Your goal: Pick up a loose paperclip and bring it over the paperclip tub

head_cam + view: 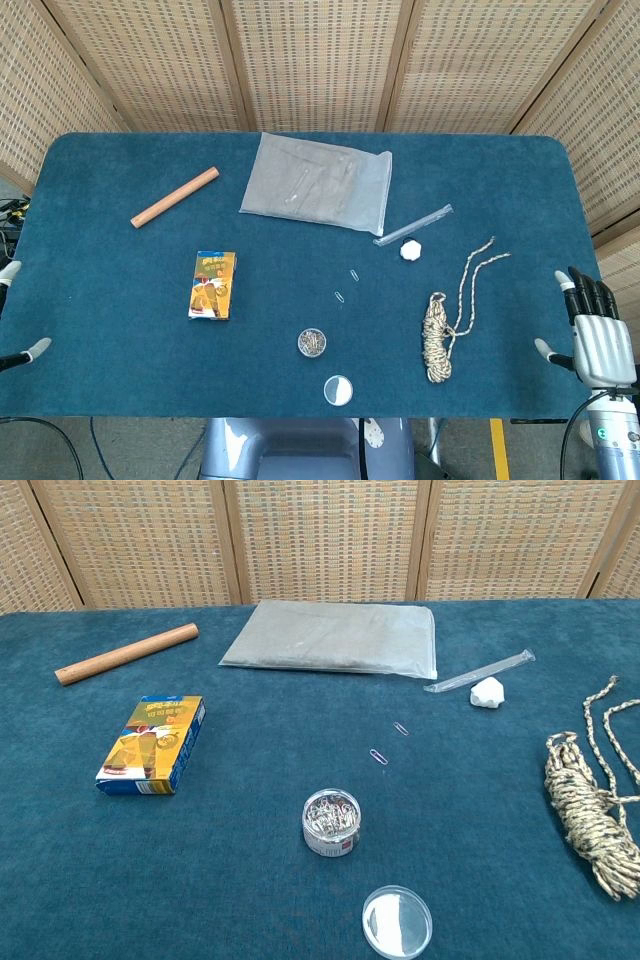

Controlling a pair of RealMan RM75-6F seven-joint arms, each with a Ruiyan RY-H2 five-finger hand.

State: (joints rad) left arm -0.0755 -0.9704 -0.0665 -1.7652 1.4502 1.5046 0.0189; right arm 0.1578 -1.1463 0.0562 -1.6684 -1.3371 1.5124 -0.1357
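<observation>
Two loose paperclips lie on the blue table: one (378, 756) (340, 297) nearer the tub, another (401, 728) (354, 275) a little farther back. The round paperclip tub (331, 823) (312, 343) stands open and full of clips, its clear lid (397, 919) (338, 390) lying in front of it. My right hand (596, 333) hangs at the table's right edge, fingers apart, holding nothing. Of my left hand (15, 312) only fingertips show at the left edge, apart and empty. Neither hand appears in the chest view.
A coiled rope (442, 326) lies right of the tub, a small white lump (411, 250) and a clear tube (413, 225) behind it. A grey plastic bag (318, 182), a wooden rod (174, 197) and a yellow-orange box (213, 284) lie at the back and left.
</observation>
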